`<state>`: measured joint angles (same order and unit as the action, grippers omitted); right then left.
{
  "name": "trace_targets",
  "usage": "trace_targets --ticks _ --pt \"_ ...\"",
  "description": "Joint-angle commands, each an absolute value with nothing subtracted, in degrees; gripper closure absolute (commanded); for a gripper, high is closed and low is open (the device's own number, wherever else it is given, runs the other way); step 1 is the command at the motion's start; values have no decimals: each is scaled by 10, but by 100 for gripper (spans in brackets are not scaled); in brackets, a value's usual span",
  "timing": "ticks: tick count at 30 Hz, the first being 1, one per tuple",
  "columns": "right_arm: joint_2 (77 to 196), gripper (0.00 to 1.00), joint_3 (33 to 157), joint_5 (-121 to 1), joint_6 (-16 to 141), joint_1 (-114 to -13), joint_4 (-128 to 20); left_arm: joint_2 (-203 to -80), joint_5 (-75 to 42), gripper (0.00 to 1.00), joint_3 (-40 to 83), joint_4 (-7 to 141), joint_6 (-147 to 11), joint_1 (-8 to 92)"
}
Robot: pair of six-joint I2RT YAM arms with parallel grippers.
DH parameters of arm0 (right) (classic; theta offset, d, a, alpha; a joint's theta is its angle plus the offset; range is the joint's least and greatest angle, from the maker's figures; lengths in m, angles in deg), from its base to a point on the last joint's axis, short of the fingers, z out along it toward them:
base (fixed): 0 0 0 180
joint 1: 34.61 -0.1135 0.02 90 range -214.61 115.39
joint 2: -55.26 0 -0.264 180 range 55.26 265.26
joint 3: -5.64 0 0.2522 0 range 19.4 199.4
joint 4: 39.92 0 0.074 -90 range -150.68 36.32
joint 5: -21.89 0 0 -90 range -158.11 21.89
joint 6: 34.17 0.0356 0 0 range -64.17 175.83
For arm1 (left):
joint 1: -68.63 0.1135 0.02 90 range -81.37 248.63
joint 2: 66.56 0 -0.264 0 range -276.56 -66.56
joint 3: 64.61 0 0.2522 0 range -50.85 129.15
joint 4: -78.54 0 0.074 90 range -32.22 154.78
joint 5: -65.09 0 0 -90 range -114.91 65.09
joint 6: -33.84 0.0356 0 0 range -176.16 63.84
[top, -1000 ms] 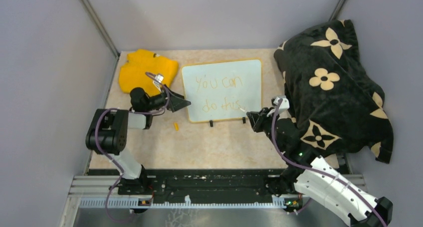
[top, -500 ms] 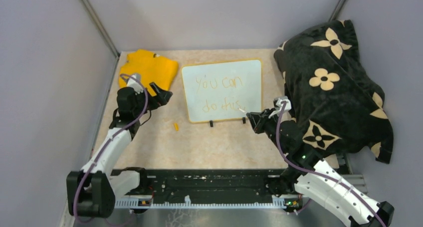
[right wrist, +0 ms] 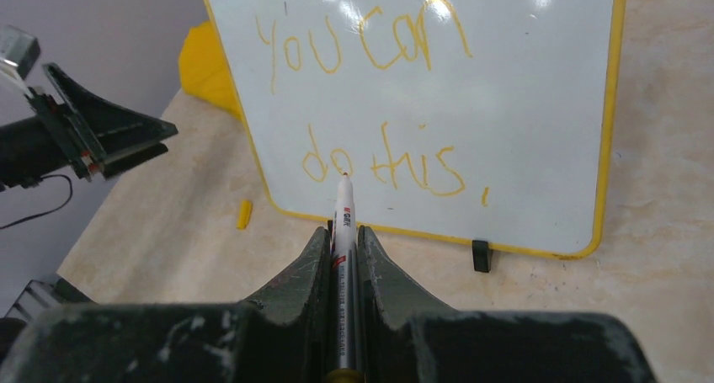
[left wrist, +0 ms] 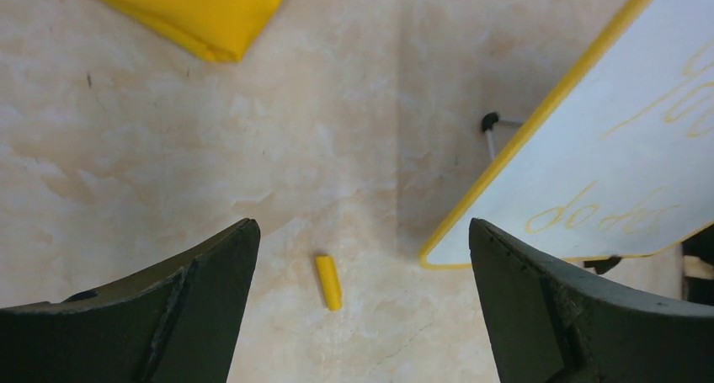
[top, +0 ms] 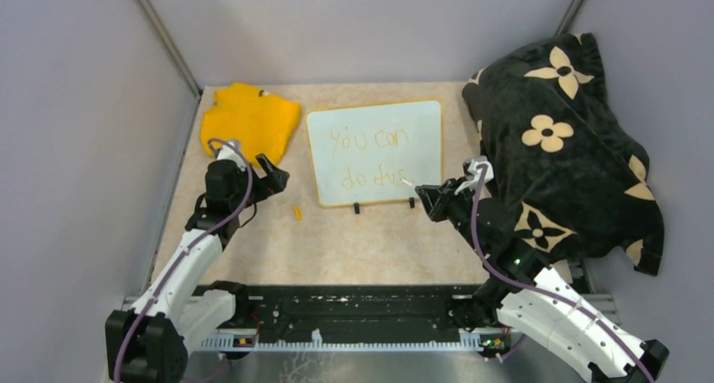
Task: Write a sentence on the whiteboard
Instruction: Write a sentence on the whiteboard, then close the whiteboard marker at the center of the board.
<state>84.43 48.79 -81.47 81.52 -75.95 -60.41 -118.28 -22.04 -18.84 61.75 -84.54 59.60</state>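
The whiteboard (top: 375, 151) stands on its two black feet at the middle of the tabletop (top: 337, 240), between a yellow cloth (top: 248, 118) and a black flowered blanket (top: 564, 139). It carries the sentence (right wrist: 370, 105) "you can do this" in two yellow-orange lines. The right arm's (top: 505, 240) jaws are clamped on a white marker (right wrist: 343, 231) whose tip points at the lower line; whether it touches the board cannot be told. The left arm's (top: 189, 257) jaws hang wide apart and hold nothing, above a small yellow cap (left wrist: 328, 282) lying just beside the board's near left corner.
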Motion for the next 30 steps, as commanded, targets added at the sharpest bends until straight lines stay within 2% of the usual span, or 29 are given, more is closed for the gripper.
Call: trace_targets --ticks 1,6,12,18,25,30 --pt "875 100 534 -810 833 -755 -608 -1231 -271 1 -158 528 -836 574" --pt "895 100 542 -810 865 -757 -625 -1290 -275 1 -128 484 -855 553" --pt "899 100 547 -821 869 -765 -643 -1383 -219 1 -103 452 -865 551" --pt "880 100 530 -826 868 -767 -637 -1462 -190 9 -69 438 -862 549" --pt "884 100 532 -838 820 -767 -615 -1482 -289 17 -60 403 -860 502" --pt "870 100 534 -826 819 -767 -614 -1498 -328 18 -57 380 -893 476"
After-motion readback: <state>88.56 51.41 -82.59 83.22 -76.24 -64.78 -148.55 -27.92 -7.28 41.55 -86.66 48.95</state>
